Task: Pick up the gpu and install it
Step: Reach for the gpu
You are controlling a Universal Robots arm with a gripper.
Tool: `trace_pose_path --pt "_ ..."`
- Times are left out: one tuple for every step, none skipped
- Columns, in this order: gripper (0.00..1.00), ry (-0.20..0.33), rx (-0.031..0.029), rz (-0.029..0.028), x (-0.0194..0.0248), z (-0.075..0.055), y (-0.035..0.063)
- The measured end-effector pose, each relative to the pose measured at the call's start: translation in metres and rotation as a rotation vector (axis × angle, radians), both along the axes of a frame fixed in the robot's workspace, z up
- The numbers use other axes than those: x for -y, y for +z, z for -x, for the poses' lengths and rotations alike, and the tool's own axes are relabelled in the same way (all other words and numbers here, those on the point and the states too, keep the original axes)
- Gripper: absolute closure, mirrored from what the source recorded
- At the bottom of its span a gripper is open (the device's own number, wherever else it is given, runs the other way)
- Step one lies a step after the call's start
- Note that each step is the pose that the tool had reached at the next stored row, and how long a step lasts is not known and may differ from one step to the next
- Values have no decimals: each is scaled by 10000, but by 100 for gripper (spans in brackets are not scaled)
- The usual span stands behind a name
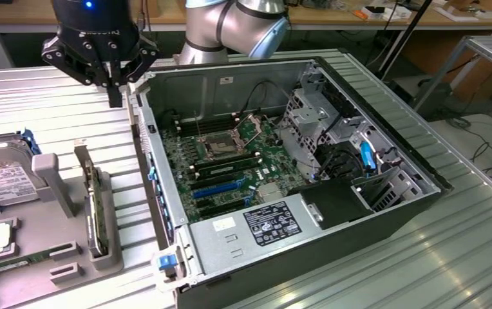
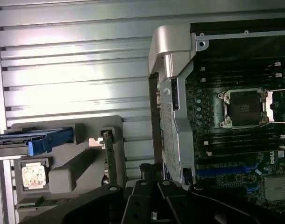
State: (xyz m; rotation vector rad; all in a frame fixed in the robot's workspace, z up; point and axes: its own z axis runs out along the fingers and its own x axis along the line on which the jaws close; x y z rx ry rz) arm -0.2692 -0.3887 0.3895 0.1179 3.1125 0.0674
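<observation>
while the ribbed metal table (image 1: 48, 109) is being seen in both views, the open computer case (image 1: 384, 212) is being shown whole by the exterior view, lying on its side with the motherboard (image 1: 255, 170) facing up. in the wrist view the case's rear wall (image 2: 173, 121) is being looked down on, with the bare processor socket (image 2: 243, 107) beside it. the silver arm (image 1: 228, 26) is being shown behind the case by the exterior view. the grey holder (image 1: 57, 187) is being kept on the table towards the exterior view's left, just beside the case.

the gripper (image 1: 114, 96) is being held in the air near the case's rear corner, well above the holder. its fingers are being pressed together and nothing is being gripped. in the wrist view the gripper (image 2: 150, 182) is being seen as dark linkage meeting at a closed tip.

the hard drive (image 1: 1, 177) is being carried at the holder's far side. the gpu (image 1: 94, 206) is being held on edge in a slot of the holder, apart from the gripper. in the wrist view the gpu (image 2: 110, 158) is being seen edge-on as a thin strip between the holder's blocks and the case. a small processor chip (image 2: 35, 176) is being kept flat in the holder.
</observation>
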Motion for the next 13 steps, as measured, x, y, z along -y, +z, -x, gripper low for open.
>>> trace_pose_path --pt "89 0 -1 1 0 22 0" --pt "89 -1 0 0 0 37 -1" --pt "89 -1 0 0 0 52 -1" --pt "89 -1 0 0 0 64 -1" --pt "89 -1 0 0 0 79 -2" --pt "89 -1 0 0 0 96 -2" --pt "89 -1 -1 0 0 113 -2" --pt "89 -1 -1 0 1 134 -2" --pt "89 -1 -1 1 3 152 -2" --pt "89 0 -1 0 5 174 -2" --pt "89 0 -1 0 8 193 -2" --pt "89 0 -2 1 10 213 -2" --pt "89 0 -1 0 11 227 -3"
